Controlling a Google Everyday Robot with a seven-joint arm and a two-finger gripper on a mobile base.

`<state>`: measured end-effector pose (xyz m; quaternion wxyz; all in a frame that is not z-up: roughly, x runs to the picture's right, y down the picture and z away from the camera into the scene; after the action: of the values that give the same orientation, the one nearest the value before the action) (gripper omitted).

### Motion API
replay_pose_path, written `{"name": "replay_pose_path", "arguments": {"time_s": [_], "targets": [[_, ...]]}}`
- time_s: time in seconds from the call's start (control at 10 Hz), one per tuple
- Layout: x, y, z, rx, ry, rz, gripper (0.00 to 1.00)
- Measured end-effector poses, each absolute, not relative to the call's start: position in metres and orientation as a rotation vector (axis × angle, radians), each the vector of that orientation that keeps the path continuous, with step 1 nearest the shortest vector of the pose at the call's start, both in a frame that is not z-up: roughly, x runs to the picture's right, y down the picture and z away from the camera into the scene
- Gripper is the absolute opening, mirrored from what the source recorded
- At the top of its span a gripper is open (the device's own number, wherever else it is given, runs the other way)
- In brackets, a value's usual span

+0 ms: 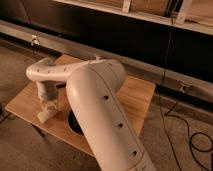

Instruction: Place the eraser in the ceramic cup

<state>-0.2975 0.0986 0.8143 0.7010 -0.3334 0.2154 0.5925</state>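
The gripper [47,108] hangs from the wrist at the left of the wooden bench [142,96], pointing down at the bench top. The jaws are together, with no eraser to be seen between them. The finger ends form a pale block at the very tip of the jaws. Its lower end shows near the front left edge of the bench. Whether it is touching the wood or clear of it cannot be told.

The ceramic cup [74,125] stands on the bench to the right of the gripper, near it but apart from it. Only a dark curved portion of the cup shows, and its rim cannot be made out. The remainder is hidden behind the arm [102,115].

The arm is the main obstruction. Its large white link crosses the middle of the view from the lower right and covers the bench centre. The forearm bends back over the left half of the bench to reach the wrist.

Behind the bench, a grey ledge [150,67] runs along a dark wall. A black cable [190,131] lies on the floor [20,150] at the right.
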Motion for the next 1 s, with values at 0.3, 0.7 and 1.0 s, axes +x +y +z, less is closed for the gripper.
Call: {"name": "replay_pose_path", "arguments": {"time_s": [0.3, 0.7, 1.0], "targets": [[-0.291, 0.075, 0.801, -0.715, 0.426, 1.335, 0.00], [-0.283, 0.043, 0.786, -0.678, 0.357, 1.354, 0.00], [-0.271, 0.010, 0.776, -0.624, 0.293, 1.363, 0.00]]}}
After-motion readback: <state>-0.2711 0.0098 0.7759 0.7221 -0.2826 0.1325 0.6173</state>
